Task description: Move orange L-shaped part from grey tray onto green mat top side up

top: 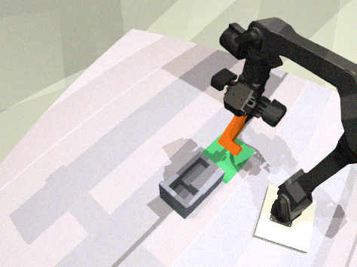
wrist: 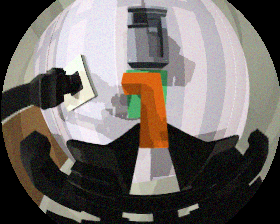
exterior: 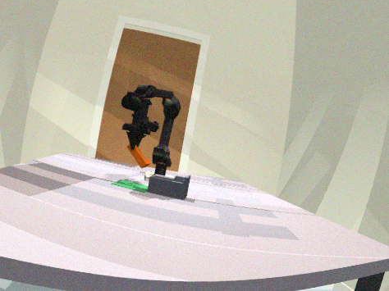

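One orange L-shaped part (top: 230, 136) (exterior: 139, 156) (wrist: 153, 107) is held tilted in mid-air, its plain end clamped by the gripper (top: 246, 117) (exterior: 135, 147) (wrist: 151, 126)! The L-shaped end is angled downward above the green mat (top: 227, 174) (exterior: 128, 184) (wrist: 134, 109), beside the vacated grey tray (top: 205, 187) (exterior: 168, 188) (wrist: 147, 65).

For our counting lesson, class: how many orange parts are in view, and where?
1: the orange part, held in the gripper above the green mat.
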